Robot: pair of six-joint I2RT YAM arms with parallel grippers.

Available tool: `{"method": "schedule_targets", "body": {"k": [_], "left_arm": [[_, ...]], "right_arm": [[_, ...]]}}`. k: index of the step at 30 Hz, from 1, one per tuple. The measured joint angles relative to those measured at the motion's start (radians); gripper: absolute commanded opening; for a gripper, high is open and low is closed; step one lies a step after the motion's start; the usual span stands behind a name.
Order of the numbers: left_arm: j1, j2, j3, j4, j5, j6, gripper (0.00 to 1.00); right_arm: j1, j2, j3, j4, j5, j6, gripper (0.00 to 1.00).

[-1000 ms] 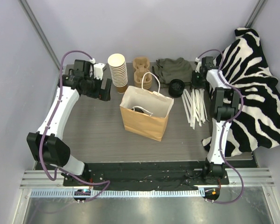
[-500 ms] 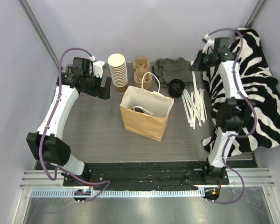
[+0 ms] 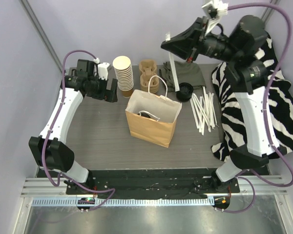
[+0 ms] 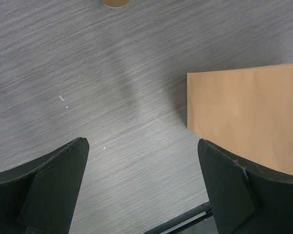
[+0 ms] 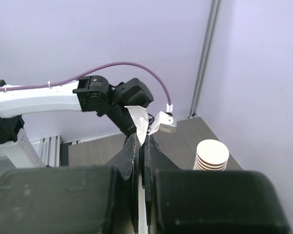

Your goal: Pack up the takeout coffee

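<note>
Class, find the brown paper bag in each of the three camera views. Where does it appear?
Top external: the paper bag stands open at the table's centre.
Left wrist: its plain brown side sits at the right edge.
Right wrist: not in view.
Shared landmark: the grey wood-grain tabletop.

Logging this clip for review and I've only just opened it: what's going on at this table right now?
The right gripper is shut on a wrapped white straw, holding it high above the back of the table. The left gripper hangs open and empty over bare tabletop, close beside the paper bag, which stands open in the middle. Something dark sits inside the bag, but it is too unclear to name.
</note>
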Motion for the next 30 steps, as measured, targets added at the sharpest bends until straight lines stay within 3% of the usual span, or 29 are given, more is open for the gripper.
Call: {"method": "schedule_targets", "body": {"k": [10,16,22,23,26,30], "left_arm": [[0.007,-0.054,-0.067,0.047,0.008,-0.031,1.0],[0.008,-0.106,-0.117,0.054,0.011,-0.051,0.99],[0.008,-0.114,-0.122,0.056,0.014,-0.051,1.0],[0.008,-0.114,-0.122,0.055,0.016,-0.051,1.0],[0.008,-0.114,-0.118,0.048,0.027,-0.05,1.0],[0.011,-0.093,-0.066,0.013,0.036,-0.042,1.0]], "right_arm": [[0.206,0.079,-0.278,-0.048,0.124,-0.241,0.01],[0.269,0.071,-0.466,-0.058,0.185,-0.37,0.03],[0.268,0.024,-0.574,-0.061,0.214,-0.443,0.41],[0.268,0.01,-0.587,-0.062,0.219,-0.46,0.55],[0.268,-0.019,-0.596,-0.071,0.227,-0.483,0.7],[0.268,-0.045,-0.586,-0.08,0.237,-0.481,0.81]]}}
